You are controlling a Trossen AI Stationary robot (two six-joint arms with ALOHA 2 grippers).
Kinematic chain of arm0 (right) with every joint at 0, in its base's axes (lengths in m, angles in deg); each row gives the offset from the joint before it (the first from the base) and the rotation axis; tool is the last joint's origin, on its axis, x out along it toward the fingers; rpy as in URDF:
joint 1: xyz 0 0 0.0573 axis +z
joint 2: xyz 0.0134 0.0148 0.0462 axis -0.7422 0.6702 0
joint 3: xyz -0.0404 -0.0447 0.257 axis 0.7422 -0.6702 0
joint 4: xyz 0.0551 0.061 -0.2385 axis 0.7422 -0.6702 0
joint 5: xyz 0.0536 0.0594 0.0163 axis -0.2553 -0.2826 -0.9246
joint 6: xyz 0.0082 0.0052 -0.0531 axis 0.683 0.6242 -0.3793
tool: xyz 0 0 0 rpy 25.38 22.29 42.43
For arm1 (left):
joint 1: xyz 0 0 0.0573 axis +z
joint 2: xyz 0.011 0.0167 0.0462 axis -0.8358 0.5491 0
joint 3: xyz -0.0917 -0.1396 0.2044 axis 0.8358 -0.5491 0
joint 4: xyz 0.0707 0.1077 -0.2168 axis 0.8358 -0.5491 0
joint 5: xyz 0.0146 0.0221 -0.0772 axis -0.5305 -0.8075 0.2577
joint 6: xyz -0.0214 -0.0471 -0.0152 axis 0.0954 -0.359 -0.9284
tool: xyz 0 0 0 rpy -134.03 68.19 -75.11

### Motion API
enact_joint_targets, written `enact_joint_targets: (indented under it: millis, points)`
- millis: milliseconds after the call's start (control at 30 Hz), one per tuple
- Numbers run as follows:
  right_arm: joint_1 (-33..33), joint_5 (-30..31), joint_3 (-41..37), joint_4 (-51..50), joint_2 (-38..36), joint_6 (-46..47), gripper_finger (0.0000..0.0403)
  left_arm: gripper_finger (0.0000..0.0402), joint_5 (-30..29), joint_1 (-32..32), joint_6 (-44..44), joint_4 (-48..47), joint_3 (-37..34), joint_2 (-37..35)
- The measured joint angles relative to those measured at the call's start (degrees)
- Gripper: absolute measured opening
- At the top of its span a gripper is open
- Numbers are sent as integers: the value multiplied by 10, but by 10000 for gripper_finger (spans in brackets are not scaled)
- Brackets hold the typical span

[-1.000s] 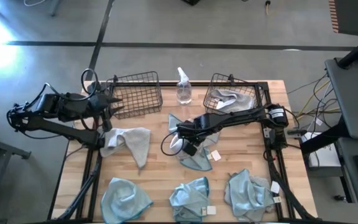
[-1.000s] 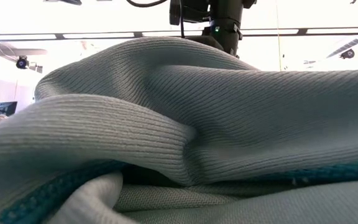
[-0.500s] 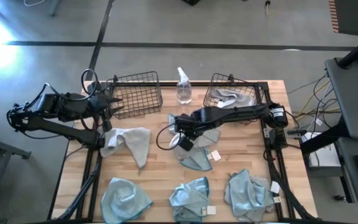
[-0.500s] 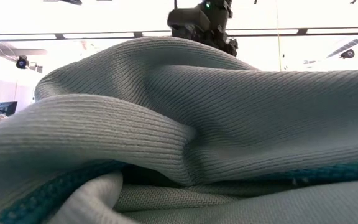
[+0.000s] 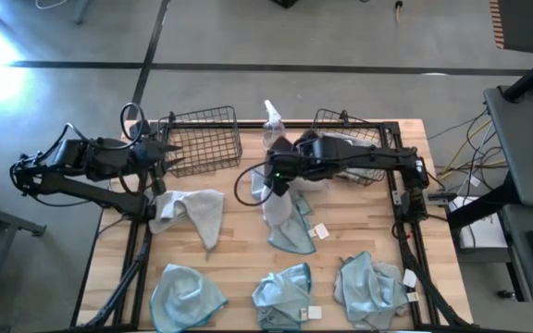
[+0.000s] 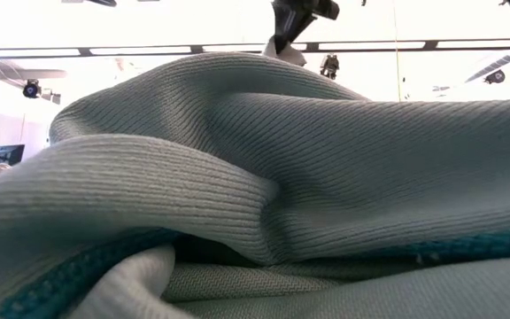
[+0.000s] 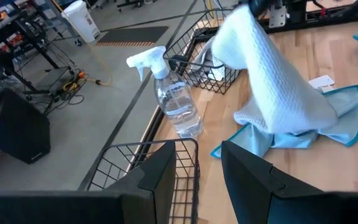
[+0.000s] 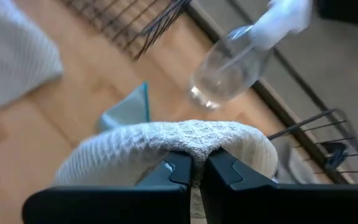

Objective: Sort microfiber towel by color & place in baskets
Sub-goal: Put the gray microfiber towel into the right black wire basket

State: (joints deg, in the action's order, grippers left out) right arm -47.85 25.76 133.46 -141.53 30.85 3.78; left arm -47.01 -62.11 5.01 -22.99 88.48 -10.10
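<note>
High view: right gripper (image 5: pixel 276 176) lifts a pale grey-white towel (image 5: pixel 276 205) just beside the spray bottle (image 5: pixel 272 129); I'd say next it swings over to the right basket (image 5: pixel 382 148) past the bottle. Left gripper (image 5: pixel 160 153) waits by the left basket (image 5: pixel 202 139), fingers slightly apart. Right wrist view: fingers (image 8: pixel 180 169) pinched tight on the towel's fold (image 8: pixel 185 140), with the bottle (image 8: pixel 229 68) near.

ribbed soft pale cloth (image 7: pixel 278 81) pinched in matt black fingers (image 8: pixel 179 169), glossy clear plastic spray bottle (image 7: pixel 176 102), black wire-mesh basket (image 5: pixel 202 139), pale wood tabletop (image 5: pixel 239 250)
</note>
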Motion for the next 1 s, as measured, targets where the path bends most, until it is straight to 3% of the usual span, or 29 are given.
enact_joint_targets:
  millis: [467,1000]
  points:
    - [-44,142,95,-109,-3,2,9,114,-1,0,34,2,0,-1]
    - [-120,159,94,-109,-82,-127,9,114,-47,0,30,116,0,0]
